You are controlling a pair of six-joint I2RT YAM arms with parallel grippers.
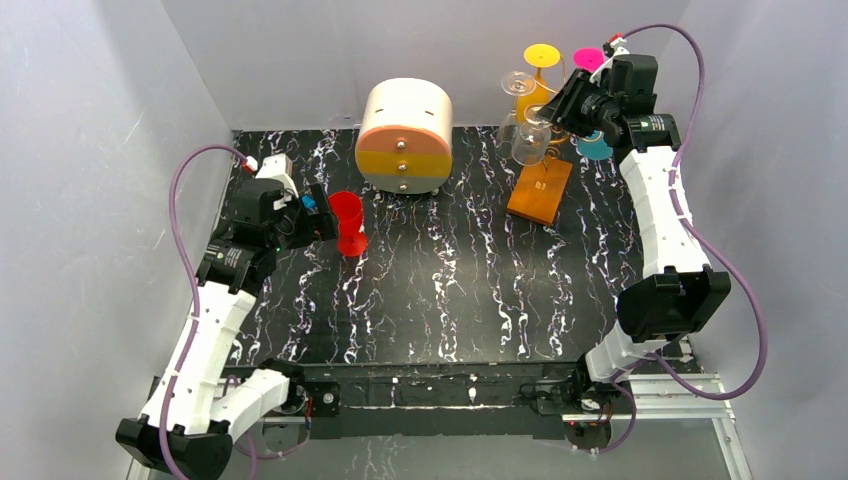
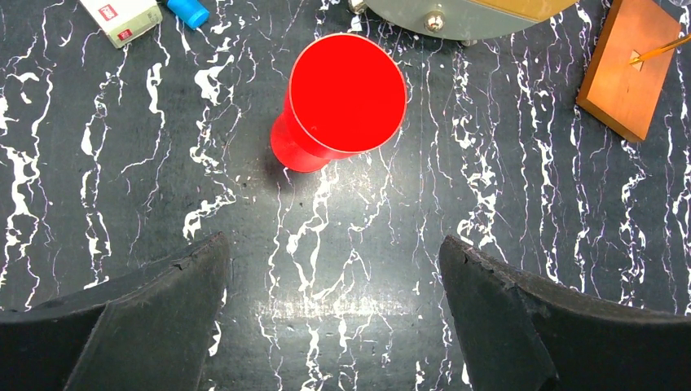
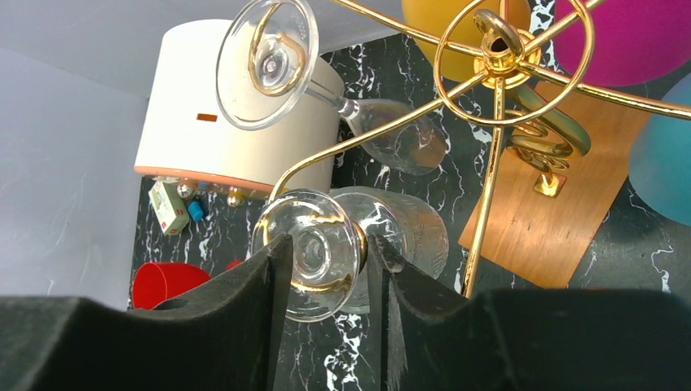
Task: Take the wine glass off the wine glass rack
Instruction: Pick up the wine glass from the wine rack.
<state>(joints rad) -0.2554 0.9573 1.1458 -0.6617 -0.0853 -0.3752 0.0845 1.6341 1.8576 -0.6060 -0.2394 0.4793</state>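
The gold wire wine glass rack [image 3: 497, 49] stands on its orange-brown wooden base [image 1: 540, 190] at the back right. A clear wine glass [image 3: 314, 252] hangs upside down from one scroll arm. My right gripper [image 3: 326, 261] is closing on its round foot, one finger on each side of the rim, with the bowl [image 3: 415, 232] below. In the top view the right gripper [image 1: 565, 105] is at the rack's top beside this glass [image 1: 530, 140]. My left gripper [image 2: 334, 252] is open and empty above the table, near a red cup [image 2: 346, 94].
A second clear glass [image 3: 269, 61] and yellow [image 1: 541, 55], magenta [image 1: 588, 60] and teal [image 1: 594, 148] glasses hang on the rack. The round cream-and-orange drawer box [image 1: 404, 135] stands at the back centre. A small box [image 2: 122, 18] and a blue cap [image 2: 189, 11] lie at the far left.
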